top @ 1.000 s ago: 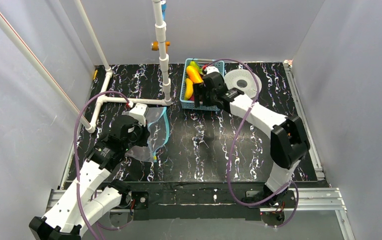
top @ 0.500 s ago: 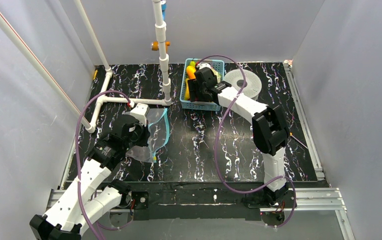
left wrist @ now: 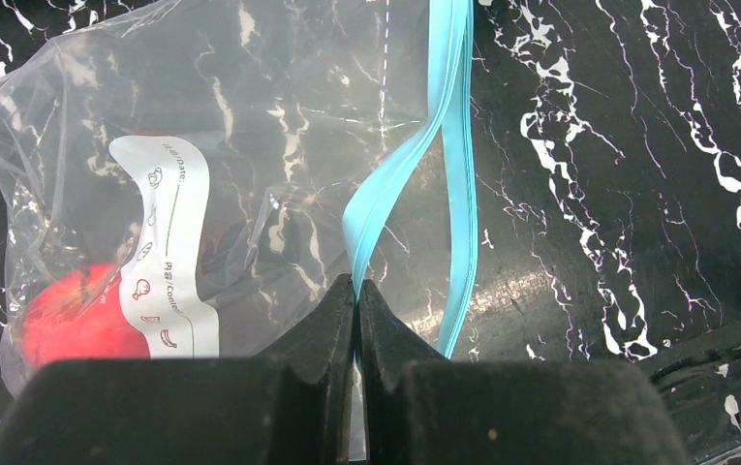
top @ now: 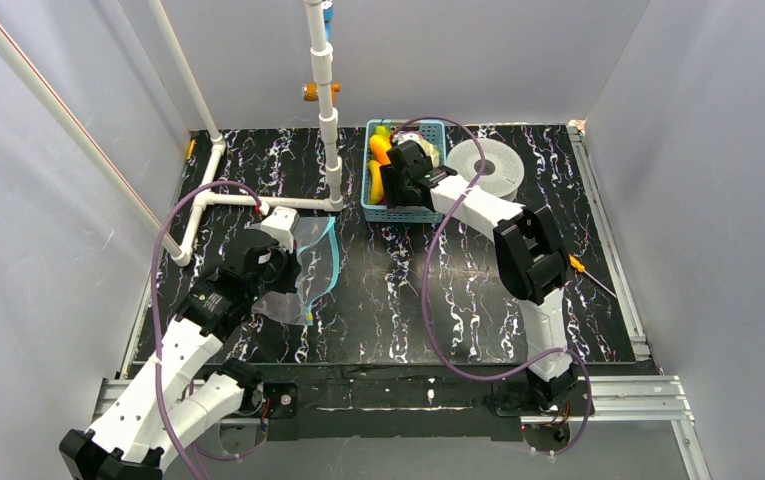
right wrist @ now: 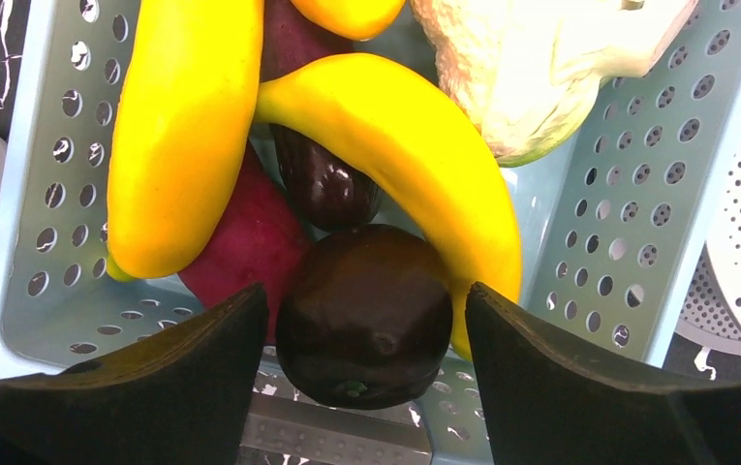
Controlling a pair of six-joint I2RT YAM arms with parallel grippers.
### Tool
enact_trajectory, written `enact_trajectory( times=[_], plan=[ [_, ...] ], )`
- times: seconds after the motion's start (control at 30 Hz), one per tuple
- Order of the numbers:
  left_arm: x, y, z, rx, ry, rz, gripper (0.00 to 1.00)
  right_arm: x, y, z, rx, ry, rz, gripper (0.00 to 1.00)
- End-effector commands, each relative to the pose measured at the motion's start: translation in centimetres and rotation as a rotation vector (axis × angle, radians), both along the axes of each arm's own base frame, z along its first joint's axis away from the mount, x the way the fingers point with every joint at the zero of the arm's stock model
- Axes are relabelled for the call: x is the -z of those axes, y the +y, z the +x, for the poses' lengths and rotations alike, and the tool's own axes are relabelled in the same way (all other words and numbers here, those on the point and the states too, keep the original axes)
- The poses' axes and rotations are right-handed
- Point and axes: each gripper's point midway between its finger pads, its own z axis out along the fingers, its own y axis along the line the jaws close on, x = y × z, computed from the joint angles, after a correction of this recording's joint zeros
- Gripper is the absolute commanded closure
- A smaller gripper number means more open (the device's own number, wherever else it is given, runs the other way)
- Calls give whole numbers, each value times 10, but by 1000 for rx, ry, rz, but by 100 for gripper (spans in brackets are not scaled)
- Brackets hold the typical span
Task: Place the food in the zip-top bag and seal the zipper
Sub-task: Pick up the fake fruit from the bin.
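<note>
The clear zip-top bag (left wrist: 279, 126) lies on the black marbled table left of centre (top: 316, 262), with a red apple (left wrist: 71, 315) inside. My left gripper (left wrist: 356, 286) is shut on the pale-blue zipper (left wrist: 453, 116) and holds one strip pinched; it shows at the bag's left edge in the top view (top: 295, 262). My right gripper (right wrist: 366, 291) is open inside the blue basket (right wrist: 628, 213), one finger on each side of a dark purple eggplant (right wrist: 366, 334). Two yellow bananas (right wrist: 182, 136) and a pale cauliflower (right wrist: 540, 68) lie behind it.
The basket (top: 436, 127) stands at the back centre beside a white perforated disc (top: 488, 165). White PVC pipes (top: 258, 200) run along the back left, close to the bag. An orange-handled tool (top: 578, 268) lies at the right. Grey walls enclose the table.
My right arm has reached lower into the basket. My left arm and the bag have not moved.
</note>
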Motion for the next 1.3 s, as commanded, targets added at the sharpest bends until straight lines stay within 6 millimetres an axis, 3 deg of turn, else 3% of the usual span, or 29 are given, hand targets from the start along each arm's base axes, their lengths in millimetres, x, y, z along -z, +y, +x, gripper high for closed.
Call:
enact_trajectory(
  times=[0.0,0.13,0.27,0.53,0.63,0.77,1.0,1.13,1.27],
  plan=[
    [-4,-2,-1,17,-4,0,100,-15,5,15,-4,-63,-6,23],
    [0,-3,0,19,10,5,100,-20,5,14,0,-51,-11,45],
    [3,-4,2,21,24,15,100,-46,3,4,-10,-55,23,69],
    [3,-4,2,23,24,16,100,-128,3,-17,-93,-149,128,85],
    [3,-4,1,23,25,16,100,-146,5,-32,-126,-149,185,91],
    [0,-4,1,24,14,9,100,-149,8,-56,-155,-108,269,97],
    [-3,-3,0,22,-2,2,100,-118,38,-119,-271,98,496,99],
    [-6,-1,0,19,-15,1,100,-101,49,-147,-312,174,513,99],
    [-10,-5,-1,51,-13,6,100,-96,58,-170,-360,208,521,99]
  ],
)
